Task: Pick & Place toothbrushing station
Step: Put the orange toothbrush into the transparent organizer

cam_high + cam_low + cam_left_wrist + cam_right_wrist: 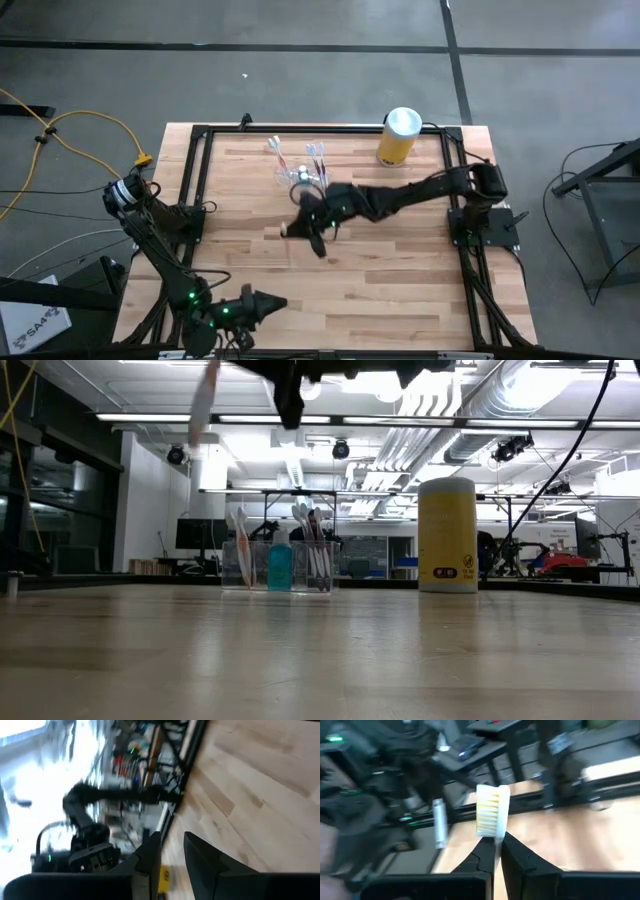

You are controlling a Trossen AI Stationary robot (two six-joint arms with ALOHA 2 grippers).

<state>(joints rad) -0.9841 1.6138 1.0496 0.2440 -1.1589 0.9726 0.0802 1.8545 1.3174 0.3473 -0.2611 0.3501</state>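
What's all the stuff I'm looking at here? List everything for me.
Table: one, light wood, dark frame around it.
Clear holder: one, see-through, far side of the table, with toothbrushes standing in it.
Small bottle: one, blue-green, in the holder.
Canister: one, yellow with a white lid, far right part of the table.
Toothbrush: one, white with pale bristles, pinched in the right gripper.
Cable: one, yellow, on the floor left of the table.
Right gripper: raised over the table's middle.
Left gripper: near edge, empty.
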